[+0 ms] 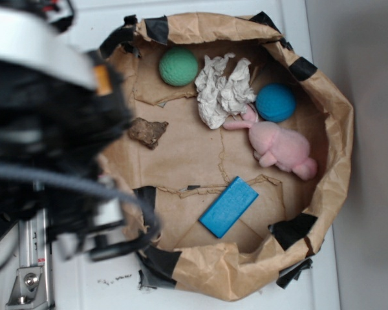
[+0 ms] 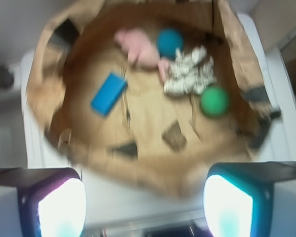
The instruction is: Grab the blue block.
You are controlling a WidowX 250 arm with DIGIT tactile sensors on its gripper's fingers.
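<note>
The gripper (image 2: 145, 207) sits nearest the lens, fingers spread, empty, outside the paper bin (image 1: 330, 103). The blue block (image 2: 108, 94) lies flat ahead and left of it, apart from the plush bunny (image 2: 138, 47). Risk: fingers catching the bin's near wall on approach.

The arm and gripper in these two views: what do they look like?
In the exterior view the arm is a blurred black bulk with a white band, a small orange patch and grey cables looping off it. In the wrist view the gripper shows two blocky fingers with glowing white pads, one casing purple-tinted, the other teal.
</note>
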